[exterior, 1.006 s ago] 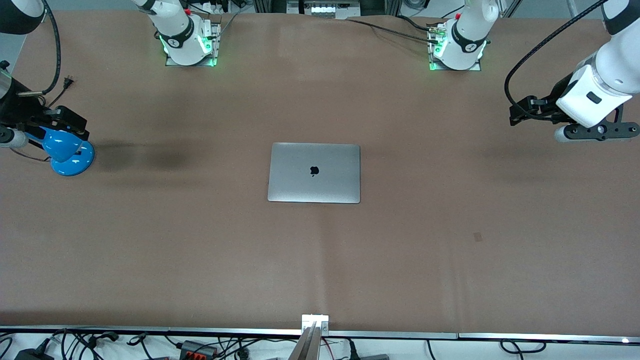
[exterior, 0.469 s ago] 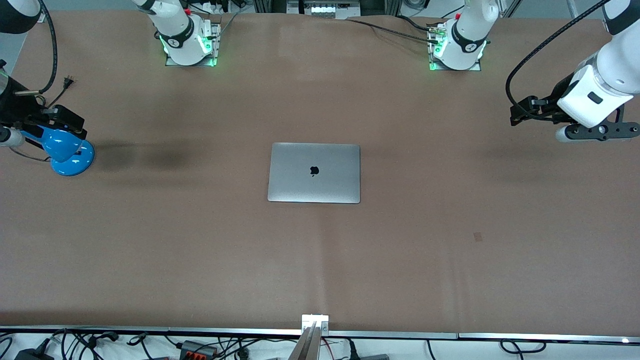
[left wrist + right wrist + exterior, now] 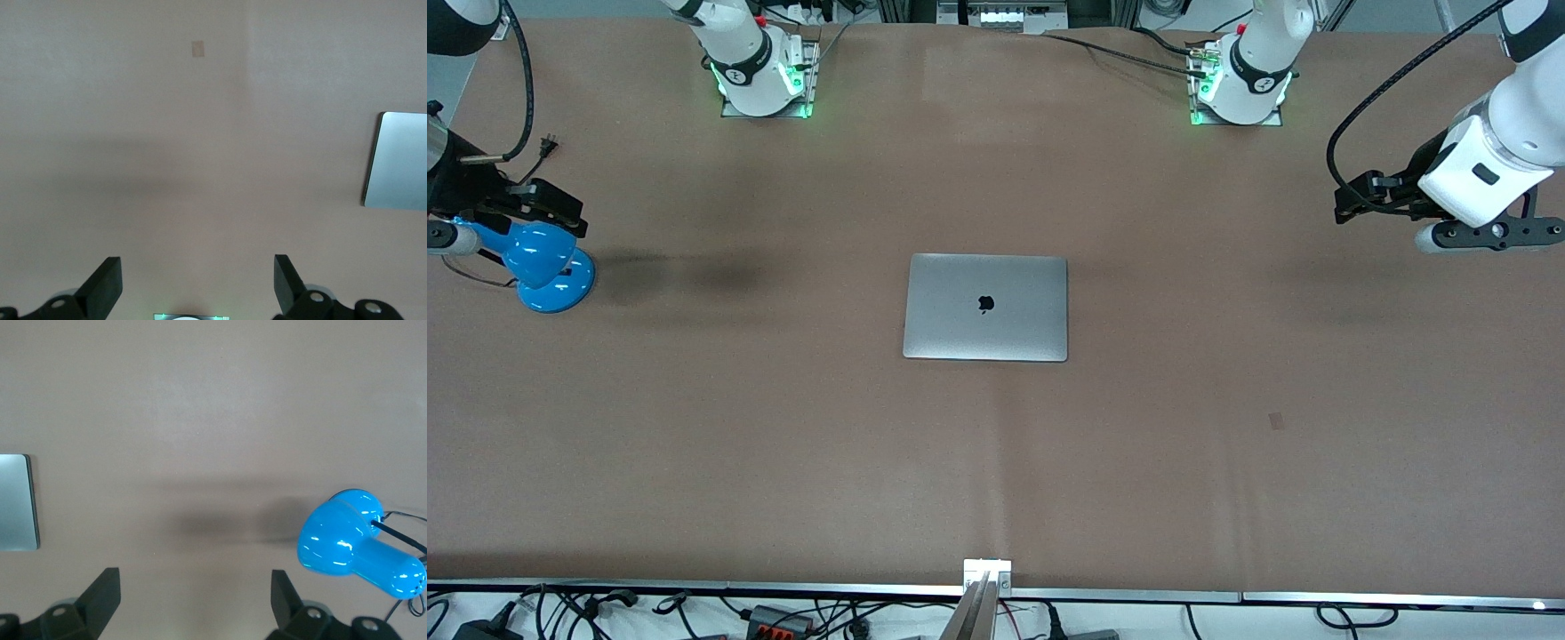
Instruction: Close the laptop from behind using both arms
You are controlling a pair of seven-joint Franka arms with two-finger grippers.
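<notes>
Both grippers' fingers (image 3: 103, 287) (image 3: 100, 593) wide, empty.

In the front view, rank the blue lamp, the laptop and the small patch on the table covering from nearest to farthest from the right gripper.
1. blue lamp: directly under the right gripper, at the right arm's end of the table.
2. laptop: closed, mid-table.
3. small patch: toward the left arm's end, nearer the front camera than the laptop.

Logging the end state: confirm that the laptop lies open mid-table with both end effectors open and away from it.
Wrong on one point: the laptop is closed, lid down with its logo up, as the front view shows. The rest holds: left end effector and right end effector are open, away from it.
</notes>
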